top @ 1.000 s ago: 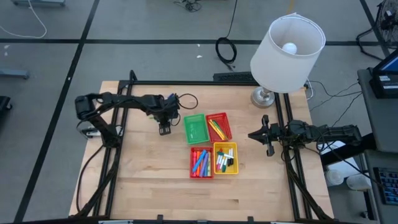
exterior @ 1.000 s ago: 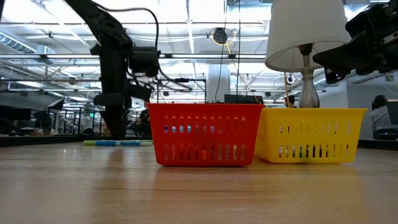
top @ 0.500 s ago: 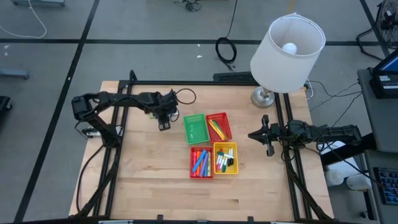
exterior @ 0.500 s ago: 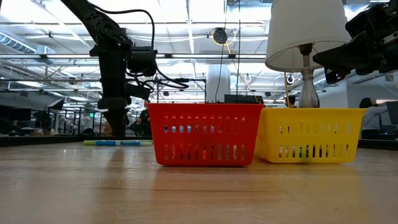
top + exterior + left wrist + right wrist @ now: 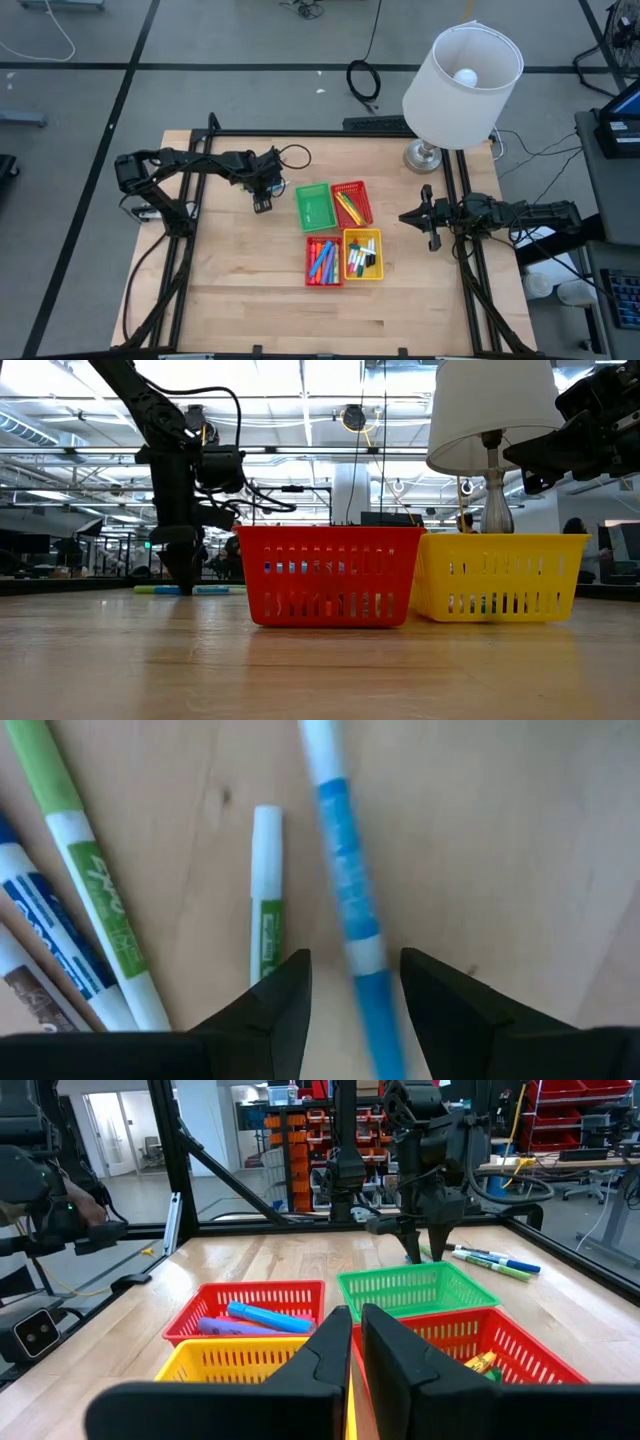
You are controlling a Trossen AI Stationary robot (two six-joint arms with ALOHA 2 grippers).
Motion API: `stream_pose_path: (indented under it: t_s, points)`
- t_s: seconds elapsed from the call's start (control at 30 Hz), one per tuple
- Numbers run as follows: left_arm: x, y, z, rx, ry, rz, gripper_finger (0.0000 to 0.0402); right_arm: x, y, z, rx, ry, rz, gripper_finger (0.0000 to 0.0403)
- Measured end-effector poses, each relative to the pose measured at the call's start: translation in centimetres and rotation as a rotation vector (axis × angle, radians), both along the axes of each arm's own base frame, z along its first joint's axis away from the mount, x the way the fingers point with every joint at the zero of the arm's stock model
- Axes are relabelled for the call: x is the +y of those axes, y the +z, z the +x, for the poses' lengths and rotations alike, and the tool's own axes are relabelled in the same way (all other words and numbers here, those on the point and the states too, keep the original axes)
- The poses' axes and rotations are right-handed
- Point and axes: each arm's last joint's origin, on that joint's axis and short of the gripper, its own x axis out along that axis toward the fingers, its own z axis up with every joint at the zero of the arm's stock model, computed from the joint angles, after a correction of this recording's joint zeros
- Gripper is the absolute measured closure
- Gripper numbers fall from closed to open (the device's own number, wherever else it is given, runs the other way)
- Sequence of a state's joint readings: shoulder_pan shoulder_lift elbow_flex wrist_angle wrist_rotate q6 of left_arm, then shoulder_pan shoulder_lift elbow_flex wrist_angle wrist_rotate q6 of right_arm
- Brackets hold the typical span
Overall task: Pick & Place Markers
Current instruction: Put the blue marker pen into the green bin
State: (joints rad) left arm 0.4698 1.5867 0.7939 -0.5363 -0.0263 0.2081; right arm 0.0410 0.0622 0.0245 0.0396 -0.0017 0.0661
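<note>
The table was light, smooth wood with visible grain and a faint sheen. The four baskets, green, red and yellow among them, were slotted moulded plastic with a slight gloss. The markers had smooth plastic barrels with printed labels. The lamp had a matt white shade and a shiny metal base. The left gripper fingers were dark and matt.

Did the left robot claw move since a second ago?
Yes. In the high view, the left gripper has shifted slightly away from the green basket, toward the table's far edge.
</note>
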Motion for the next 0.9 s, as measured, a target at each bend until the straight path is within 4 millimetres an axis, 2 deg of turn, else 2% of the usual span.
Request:
stream_pose_path:
  t_s: [0.4,0.7,0.8,0.9]
  points:
    - [-0.4,-0.4,-0.2,-0.024,0.088,-0.036,0.0236,0.0,0.0,0.0,0.0,0.0,0.0,0.0385]
    - [-1.1,-0.4,0.3,-0.005,0.036,0.029,0.0236,0.0,0.0,0.0,0.0,0.0,0.0,0.0385]
    - [-1.2,-0.4,0.3,-0.004,0.028,0.032,0.0248,0.0,0.0,0.0,0.0,0.0,0.0,0.0385]
    - [-1.2,-0.4,0.4,-0.009,0.033,0.027,0.0278,0.0,0.0,0.0,0.0,0.0,0.0,0.0385]
